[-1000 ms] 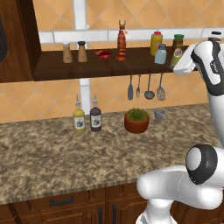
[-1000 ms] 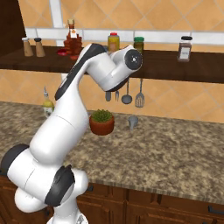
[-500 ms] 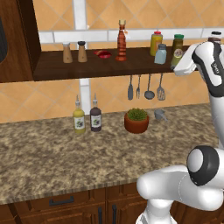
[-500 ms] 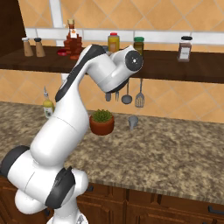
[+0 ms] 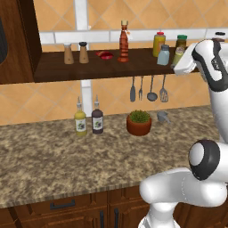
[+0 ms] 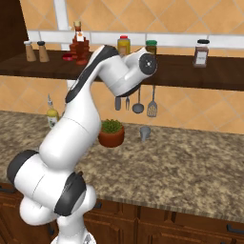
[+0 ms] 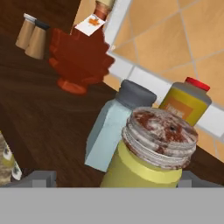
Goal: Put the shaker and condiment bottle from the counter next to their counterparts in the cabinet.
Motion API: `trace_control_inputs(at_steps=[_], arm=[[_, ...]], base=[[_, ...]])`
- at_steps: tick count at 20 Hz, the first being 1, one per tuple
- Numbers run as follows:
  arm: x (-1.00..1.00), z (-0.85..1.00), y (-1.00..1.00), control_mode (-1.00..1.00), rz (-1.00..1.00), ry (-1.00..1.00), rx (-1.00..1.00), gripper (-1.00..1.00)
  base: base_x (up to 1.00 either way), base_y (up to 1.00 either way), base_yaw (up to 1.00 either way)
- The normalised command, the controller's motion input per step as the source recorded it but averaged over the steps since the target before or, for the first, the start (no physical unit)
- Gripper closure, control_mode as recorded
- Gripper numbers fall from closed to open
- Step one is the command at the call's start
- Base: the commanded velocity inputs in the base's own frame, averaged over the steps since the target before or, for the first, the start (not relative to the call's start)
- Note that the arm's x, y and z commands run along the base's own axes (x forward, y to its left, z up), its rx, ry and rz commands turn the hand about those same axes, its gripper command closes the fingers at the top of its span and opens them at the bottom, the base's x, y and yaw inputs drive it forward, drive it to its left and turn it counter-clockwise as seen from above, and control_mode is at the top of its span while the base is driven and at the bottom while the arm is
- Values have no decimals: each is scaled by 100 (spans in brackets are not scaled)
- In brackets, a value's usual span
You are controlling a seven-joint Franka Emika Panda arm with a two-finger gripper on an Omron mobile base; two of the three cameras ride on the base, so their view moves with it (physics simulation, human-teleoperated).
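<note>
From the left base camera, the gripper (image 5: 180,67) is up at the shelf (image 5: 53,71), at about two o'clock in the picture. The shaker (image 5: 178,56) stands on the board just beside the blue-grey shaker (image 5: 163,55), its counterpart, which is likely why it sits there. The red bottle (image 5: 124,42) stands further left, at twelve o'clock, beside a small red dish (image 5: 105,54). The counter (image 5: 44,156) below carries two spouted bottles (image 5: 88,119) and a potted plant (image 5: 139,122). Their labels are too small to read.

From the right base camera, the arm's wrist hides the hand. The red bottle (image 6: 79,44) shows at eleven o'clock on the shelf (image 6: 190,76). A dark jar (image 6: 201,52) at one o'clock has a label, unreadable.

In the hand camera, the shaker (image 7: 148,153) sits at six o'clock between the fingertips (image 7: 40,178), which stand spread wide, apart from it, so it looks set down. The blue-grey shaker (image 7: 111,127) touches or nearly touches it. The yellow bottle (image 7: 183,105) has an orange label, and the red bottle (image 7: 81,57) a white tag with an orange mark; no writing is legible.
</note>
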Motion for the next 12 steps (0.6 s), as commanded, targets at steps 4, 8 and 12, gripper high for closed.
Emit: trace_control_inputs(at_steps=[4, 8, 12], arm=[[14, 0, -23, -100, 7, 0, 4, -100], [-8, 4, -27, -100, 3, 0, 8, -100], [-24, 24, -24, -100, 4, 0, 6, -100]], base=[[0, 0, 0], [0, 0, 0], [0, 0, 0]])
